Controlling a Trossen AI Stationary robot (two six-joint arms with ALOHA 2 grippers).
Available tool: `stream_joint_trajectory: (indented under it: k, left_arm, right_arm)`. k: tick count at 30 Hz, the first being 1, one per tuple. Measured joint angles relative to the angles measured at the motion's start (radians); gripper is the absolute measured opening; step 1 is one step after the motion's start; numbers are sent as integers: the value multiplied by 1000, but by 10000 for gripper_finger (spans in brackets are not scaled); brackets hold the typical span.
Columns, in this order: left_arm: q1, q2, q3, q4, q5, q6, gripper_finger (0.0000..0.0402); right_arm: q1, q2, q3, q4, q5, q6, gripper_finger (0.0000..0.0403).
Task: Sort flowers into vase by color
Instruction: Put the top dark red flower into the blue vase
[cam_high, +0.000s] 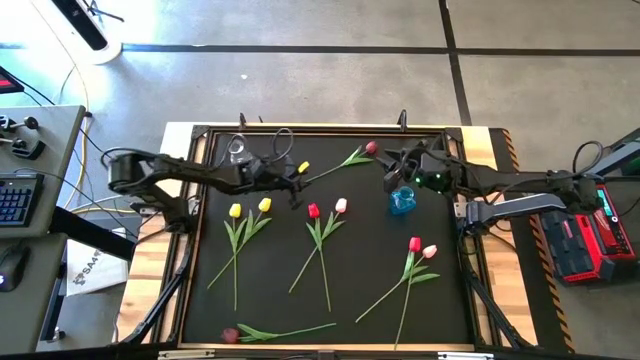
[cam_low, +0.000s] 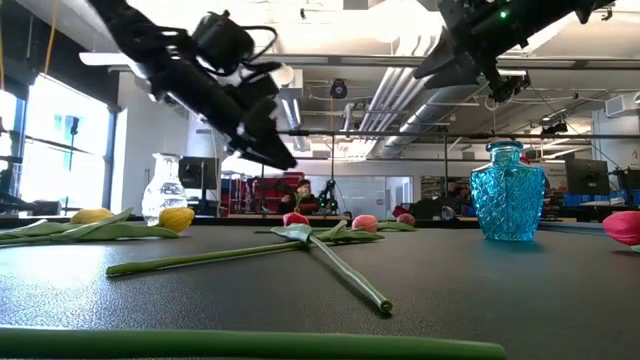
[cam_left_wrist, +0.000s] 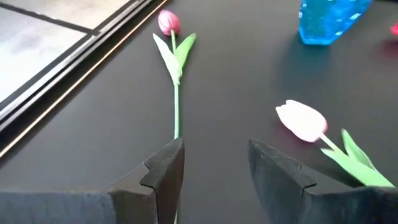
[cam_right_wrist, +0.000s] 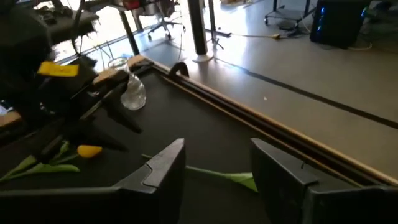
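Observation:
Several tulips lie flat on the black mat (cam_high: 270, 290). A pink-red tulip (cam_high: 371, 148) lies at the far edge, its stem running toward my left gripper (cam_high: 296, 188). That gripper is open and hovers above the stem's free end (cam_left_wrist: 176, 124), clear of the mat in the low view (cam_low: 280, 155). My right gripper (cam_high: 391, 168) is open and empty, high above the same tulip's leaf (cam_right_wrist: 239, 180), near the blue vase (cam_high: 402, 202). A clear vase (cam_high: 238, 150) stands at the far left. A pink tulip (cam_left_wrist: 303, 119) lies beside my left fingers.
Two yellow tulips (cam_high: 250, 208), a red and pink pair (cam_high: 327, 208), another red and pink pair (cam_high: 421, 247) and a maroon tulip (cam_high: 230, 335) lie spread over the mat. A raised frame (cam_high: 330, 130) edges the mat. A keyboard (cam_high: 14, 200) sits off to the left.

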Motion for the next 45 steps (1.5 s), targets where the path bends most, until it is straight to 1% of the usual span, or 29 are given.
stream_joint_trajectory:
  k: [3, 9, 13, 16, 19, 21, 26, 31, 33, 35, 37, 40, 43, 45]
  left_arm:
    - [14, 59, 57, -1, 3, 9, 166]
    - [37, 167, 169, -33, 79, 3, 166]
    - [51, 226, 248, -69, 91, 18, 165]
    - [73, 269, 335, -129, 85, -4, 165]
    - [95, 316, 448, -226, 84, 4, 165]
    - [107, 354, 529, -304, 86, 26, 165]
    - [134, 470, 707, -452, 91, 67, 165]
    - [155, 592, 841, -573, 157, 108, 165]
    - [157, 618, 893, -646, 140, 121, 163]
    - [157, 624, 929, -668, 150, 122, 158]
    - [159, 628, 951, -690, 185, 123, 152]
    - [165, 638, 978, -803, 217, 119, 141]
    - [172, 635, 999, -877, 223, 116, 133]
    - [177, 635, 1015, -960, 224, 115, 132]
  right_arm:
    - [0, 0, 0, -22, 1, -18, 167]
    - [0, 0, 0, -29, 1, -44, 167]
    - [0, 0, 0, -58, -10, -17, 167]
    - [1, 14, -9, -67, -33, 32, 167]
    - [7, 32, -14, -127, -90, 76, 167]
    - [17, 40, -15, -166, -98, 95, 167]
    - [47, 56, -15, -207, -46, 124, 167]
    - [83, 81, -15, -208, -11, 127, 167]
    - [96, 90, -15, -208, -10, 141, 167]
    - [112, 99, -15, -213, -9, 157, 167]
    - [127, 104, -15, -219, -9, 168, 167]
    - [148, 106, -15, -224, -9, 189, 167]
    - [165, 106, -15, -223, -9, 192, 167]
    - [171, 106, -15, -221, -9, 192, 167]
